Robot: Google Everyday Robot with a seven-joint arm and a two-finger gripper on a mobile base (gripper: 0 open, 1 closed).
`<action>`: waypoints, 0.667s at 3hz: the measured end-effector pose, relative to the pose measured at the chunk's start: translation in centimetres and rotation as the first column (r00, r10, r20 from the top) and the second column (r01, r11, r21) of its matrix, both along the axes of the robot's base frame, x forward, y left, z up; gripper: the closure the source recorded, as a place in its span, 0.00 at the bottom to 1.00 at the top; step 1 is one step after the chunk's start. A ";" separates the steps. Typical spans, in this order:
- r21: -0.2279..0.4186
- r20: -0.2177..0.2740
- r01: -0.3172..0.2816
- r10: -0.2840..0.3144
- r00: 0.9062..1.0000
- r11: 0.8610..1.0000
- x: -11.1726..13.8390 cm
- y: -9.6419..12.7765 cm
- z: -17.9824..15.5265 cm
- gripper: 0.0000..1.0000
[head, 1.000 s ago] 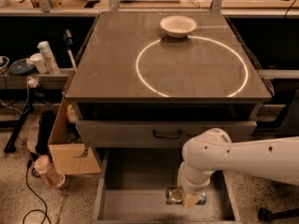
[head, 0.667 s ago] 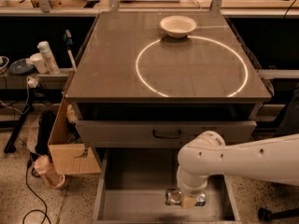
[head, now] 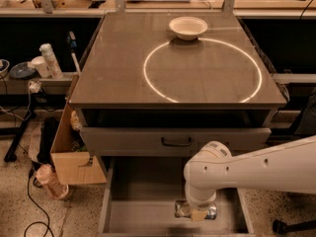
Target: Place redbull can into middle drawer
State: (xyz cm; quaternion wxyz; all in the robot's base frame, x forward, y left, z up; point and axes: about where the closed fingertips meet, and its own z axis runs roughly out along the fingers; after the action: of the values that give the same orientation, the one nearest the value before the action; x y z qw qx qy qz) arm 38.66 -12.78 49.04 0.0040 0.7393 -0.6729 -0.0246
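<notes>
One redbull can is lying on its side low in the middle drawer, toward the front right and over the bare grey floor, though I cannot tell whether it is touching it. The gripper is sitting right over the can's middle, and I cannot tell whether it is clamping the can or standing loose around it. For this step, the can should be settling flat before any release. The gripper should then be lifting straight up, clearing the drawer front above. A white bowl is sitting far back on the bench.
</notes>
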 end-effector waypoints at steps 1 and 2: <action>-0.017 -0.016 0.006 -0.006 1.000 1.000 -0.1 -0.1 -1.3 1.00; -0.035 -0.047 0.006 -0.008 0.999 0.999 0.0 0.0 -3.0 1.00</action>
State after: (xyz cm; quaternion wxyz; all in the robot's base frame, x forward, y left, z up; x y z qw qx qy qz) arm 38.67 -12.78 46.04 0.0324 0.7360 -0.6756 -0.0303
